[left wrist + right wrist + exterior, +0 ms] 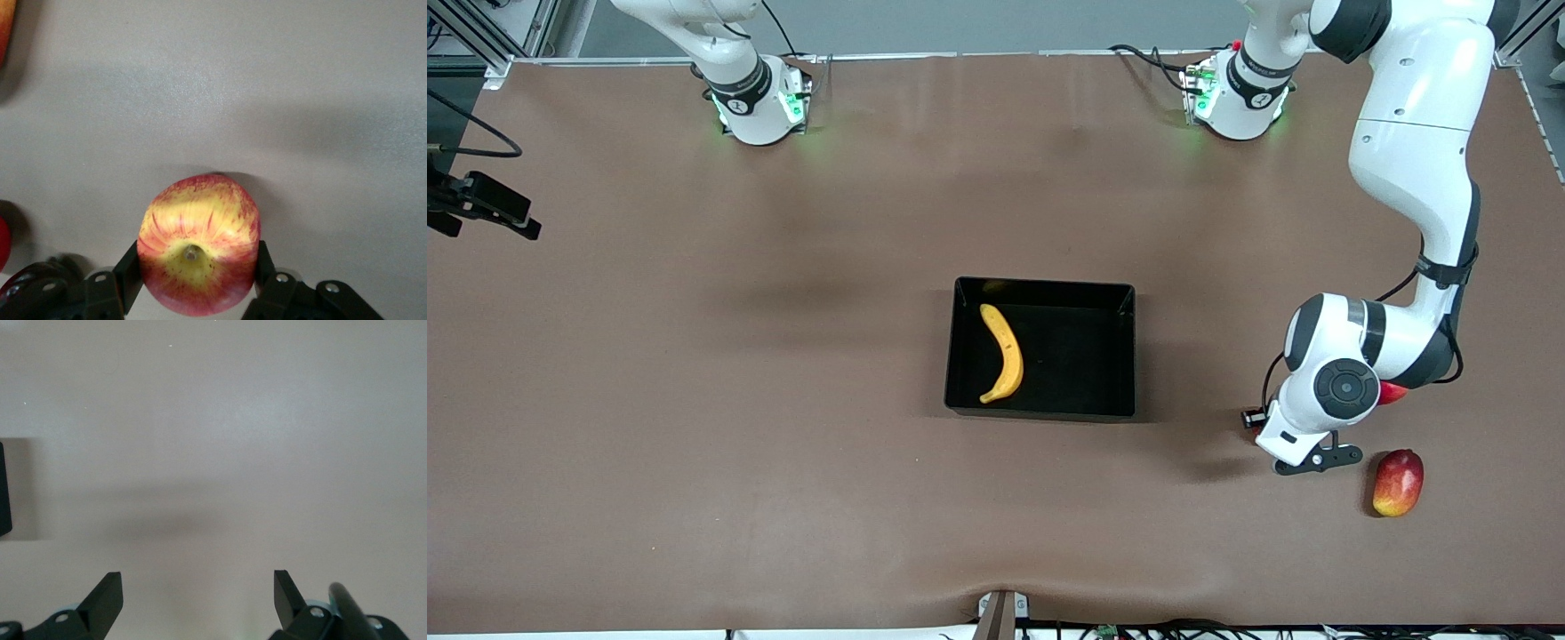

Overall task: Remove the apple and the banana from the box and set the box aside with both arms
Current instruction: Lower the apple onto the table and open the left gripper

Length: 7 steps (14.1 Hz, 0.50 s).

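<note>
The banana [1003, 353] lies in the black box [1128, 356] at the middle of the table. My left gripper [198, 267] is shut on the red-and-yellow apple [198, 240], one finger on each side, low over the table at the left arm's end. In the front view the left hand [1307, 436] hides the apple. My right gripper [198, 583] is open and empty over bare table, with an edge of the box [3, 487] in its wrist view. The right gripper is at the left edge of the front view.
A red-yellow mango [1398, 482] lies beside the left hand, nearer to the front camera; it also shows in the left wrist view [5, 27]. A small red fruit [1392, 392] peeks out from under the left arm.
</note>
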Motion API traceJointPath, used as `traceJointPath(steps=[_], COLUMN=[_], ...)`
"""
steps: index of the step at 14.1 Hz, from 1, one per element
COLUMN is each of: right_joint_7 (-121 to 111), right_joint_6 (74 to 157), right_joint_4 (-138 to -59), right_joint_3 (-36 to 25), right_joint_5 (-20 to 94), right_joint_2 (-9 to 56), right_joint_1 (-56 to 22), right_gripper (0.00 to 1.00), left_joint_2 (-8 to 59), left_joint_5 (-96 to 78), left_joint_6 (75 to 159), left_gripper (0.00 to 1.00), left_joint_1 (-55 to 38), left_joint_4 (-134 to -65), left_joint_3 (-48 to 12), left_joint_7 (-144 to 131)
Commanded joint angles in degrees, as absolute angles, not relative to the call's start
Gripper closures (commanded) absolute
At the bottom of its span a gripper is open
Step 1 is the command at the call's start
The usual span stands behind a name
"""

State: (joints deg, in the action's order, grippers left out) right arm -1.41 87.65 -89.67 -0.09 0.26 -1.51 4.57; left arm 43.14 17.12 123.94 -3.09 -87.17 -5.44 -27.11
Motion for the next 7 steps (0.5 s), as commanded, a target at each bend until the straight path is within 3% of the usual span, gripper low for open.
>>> traceJointPath(steps=[1,2,3,7], right_joint_7=[-1.76,-1.76,-1.76,-1.76], right_joint_6=[87.28,87.28,87.28,87.28], right_joint_4=[-88.59,-88.59,-88.59,-88.59], right_joint_3=[0.62,0.62,0.62,0.62], right_joint_5=[0.18,0.18,0.18,0.18], right_joint_2=[-0.97,-0.97,-0.97,-0.97], right_joint_1=[5.63,5.54,5.62,5.71], right_gripper=[0.00,0.00,0.00,0.00], left_joint_2=[43.16,42.89,42.54,39.04], left_joint_5=[19.07,18.99,18.98,18.63], left_joint_6=[124.63,124.63,124.54,123.49], left_gripper=[0.68,0.18,0.00,0.00], left_joint_1=[-2.29,-2.37,-2.37,-3.34], left_joint_4=[-87.63,-87.45,-87.10,-86.57], left_joint_3=[-5.80,-5.80,-5.89,-6.59], left_joint_7=[-27.77,-27.95,-28.04,-28.04])
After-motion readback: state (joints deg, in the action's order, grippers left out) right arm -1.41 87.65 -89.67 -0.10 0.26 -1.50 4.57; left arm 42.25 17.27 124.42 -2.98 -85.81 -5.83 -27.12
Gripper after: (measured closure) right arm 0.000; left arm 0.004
